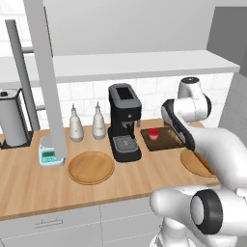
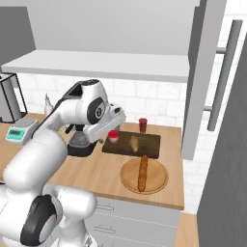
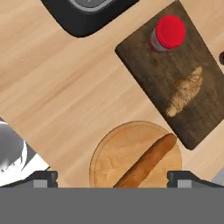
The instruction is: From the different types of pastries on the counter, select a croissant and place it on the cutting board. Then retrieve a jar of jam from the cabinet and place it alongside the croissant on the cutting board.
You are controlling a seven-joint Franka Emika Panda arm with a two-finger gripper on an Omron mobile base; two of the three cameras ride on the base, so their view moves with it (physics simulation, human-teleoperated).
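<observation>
Left to right along the counter (image 1: 29, 185): scale (image 1: 49, 155), two pale bottles (image 1: 75, 126), an unloaded round plate (image 1: 90, 167), the black coffee machine (image 1: 124, 123), then the cutting board (image 3: 144, 65).

Jar of jam (image 3: 167, 33) stands upright on the board's end nearest the coffee machine, red lid up. Croissant (image 3: 184, 92) lies flat near mid-board, apart from the jar with bare wood between them. Both task items sit on the board, as far as I can judge.

In front of the board in the right base view: second round plate (image 3: 109, 153) carrying the baguette stick (image 3: 146, 161) — wrong pastry, leave it. A darker red cylinder (image 2: 143, 124) stands behind the board by the wall.

Gripper (image 3: 113, 177) hovers above plate and board, holding nothing; fingertips (image 3: 43, 178) set wide apart, jaws open.

Handling, if a grip is needed:
- Jar: rigid, probably light, smooth sides likely slippery. Squat, so fairly stable. Pinch across the body below the lid, fingers vertical.
- Croissant: soft, flaky, crushes easily — take it across the thick middle with light squeeze, not the tapered ends.

Cabinet door (image 2: 202, 72) hangs open at the right; watch the elbow.
</observation>
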